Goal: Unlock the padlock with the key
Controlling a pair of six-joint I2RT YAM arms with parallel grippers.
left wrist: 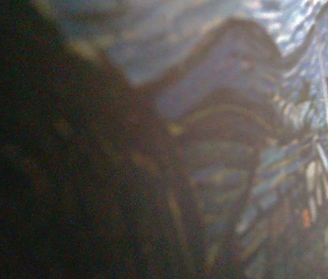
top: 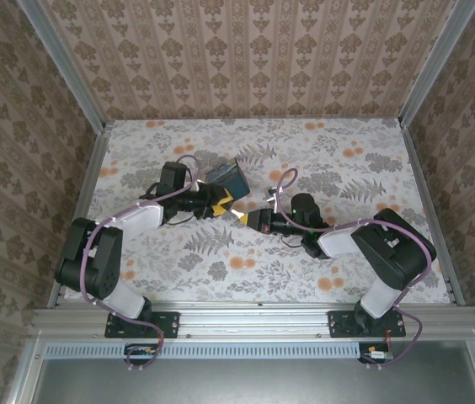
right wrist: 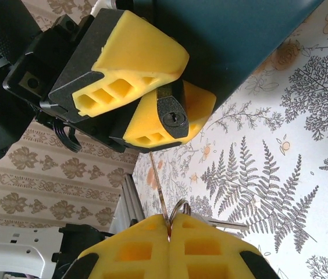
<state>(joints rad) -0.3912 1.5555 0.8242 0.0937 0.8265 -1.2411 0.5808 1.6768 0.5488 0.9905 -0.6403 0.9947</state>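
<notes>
The padlock (right wrist: 173, 113), a small black lump with a round silver keyhole facing the right wrist camera, sits pinched between the yellow fingers (right wrist: 135, 52) of my left gripper (top: 219, 202), which is shut on it. My right gripper (right wrist: 168, 225) is shut on the key (right wrist: 159, 186). The key's thin blade points up toward the padlock. Its tip sits just below the left gripper's lower finger, left of the keyhole and outside it. A key ring (right wrist: 181, 206) and a second key (right wrist: 231, 224) hang at the right fingers. In the top view my right gripper (top: 244, 217) faces the left one closely.
The blue-and-yellow swirl-painted tin (top: 227, 177) lies right behind the left gripper; its blurred painted face (left wrist: 239, 116) is very close to the left wrist camera. The floral table (top: 305, 261) spreads around, with an aluminium rail (top: 254, 318) at the near edge.
</notes>
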